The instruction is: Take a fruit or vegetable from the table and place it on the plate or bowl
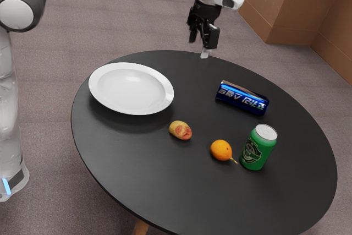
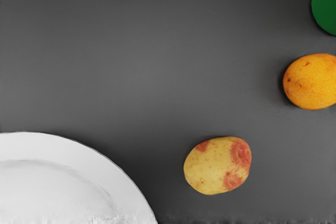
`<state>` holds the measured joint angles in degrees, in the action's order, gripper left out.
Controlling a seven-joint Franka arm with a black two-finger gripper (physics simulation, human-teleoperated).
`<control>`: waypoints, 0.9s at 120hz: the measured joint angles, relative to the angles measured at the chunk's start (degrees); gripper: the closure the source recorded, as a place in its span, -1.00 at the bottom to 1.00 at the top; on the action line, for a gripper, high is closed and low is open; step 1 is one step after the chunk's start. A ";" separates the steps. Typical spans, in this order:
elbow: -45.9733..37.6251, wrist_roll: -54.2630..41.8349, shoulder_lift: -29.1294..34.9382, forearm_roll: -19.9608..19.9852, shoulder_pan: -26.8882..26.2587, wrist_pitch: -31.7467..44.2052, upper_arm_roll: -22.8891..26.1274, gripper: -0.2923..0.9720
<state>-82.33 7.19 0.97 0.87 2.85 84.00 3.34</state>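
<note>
Round black tabletop [image 1: 165, 191], one arm. End effector [image 1: 203, 45] hung high over the far edge of the tabletop, its two black fingers apart with nothing between them: open, empty.

Candidates for the pick: a yellow-and-red fruit [image 1: 181, 130] and an orange fruit [image 1: 221, 149], both resting on the tabletop and apart from each other. The yellow-and-red one lay just off the rim of the white plate [image 1: 159, 100], not touching it, between the plate and the orange fruit. Plate empty. A blue can [image 1: 242, 98] lay on its side toward the exterior view's right; a green can [image 1: 258, 147] stood upright just beside the orange fruit.

Key relation: the yellow-and-red fruit sat well apart from the end effector, toward the near side of the tabletop and a little to the exterior view's left of it, and well below it. In the wrist view the same fruit [image 2: 218, 165] appeared as an oval, its long axis running roughly from the plate side toward the orange-fruit side, tilted a little.

Judgement: nothing grasped yet, task at its start. The yellow-and-red fruit looked the better choice, being nearest the plate and free of the cans. The reach would call for coming forward and down, with the fingers closing across the short axis of the oval. The rounded shape might roll if nudged off centre.
</note>
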 joint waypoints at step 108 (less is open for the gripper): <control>-21.05 -13.77 11.41 -2.83 -9.74 11.42 -4.75 -0.54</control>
<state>-103.39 -6.58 12.38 -1.96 -6.89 95.43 -1.41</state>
